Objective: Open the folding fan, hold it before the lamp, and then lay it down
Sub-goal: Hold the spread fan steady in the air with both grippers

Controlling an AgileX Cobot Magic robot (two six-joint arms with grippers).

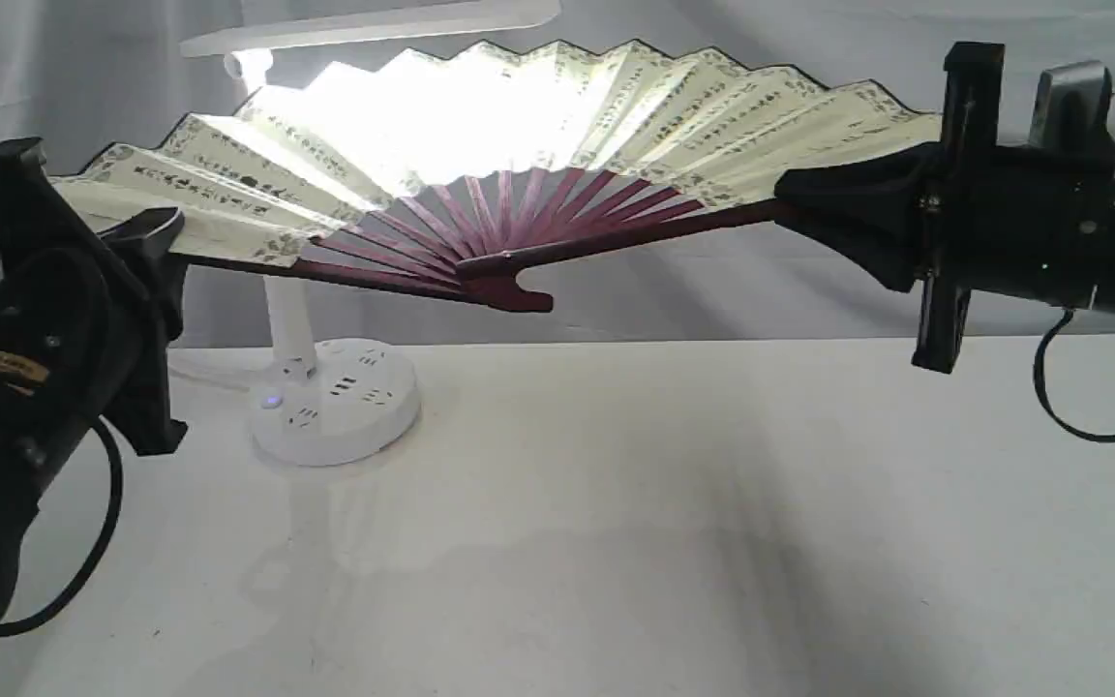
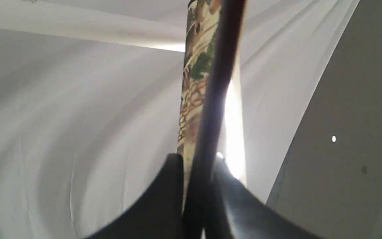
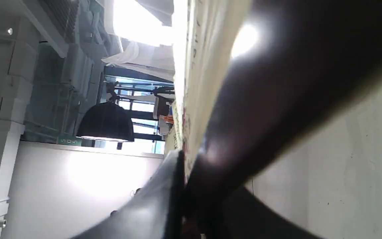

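Exterior view, 1 folding fan (image 1: pixel 674 126) spread before 1 lamp (image 1: pixel 340 402), left gripper (image 1: pixel 165 242) and right gripper (image 1: pixel 799 194) clenched on its ends

A white tabletop (image 1: pixel 635 542) fills the lower half of the frame, softly shadowed toward the lower right. A pale draped curtain (image 1: pixel 64 68) spans the top behind it. The right wrist view catches a black pendant shade (image 3: pixel 105 123) beside bright windows (image 3: pixel 141 146).

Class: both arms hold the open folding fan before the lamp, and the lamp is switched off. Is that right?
No: the lamp is on. The exterior view shows its light glowing through the folding fan. The rest holds.
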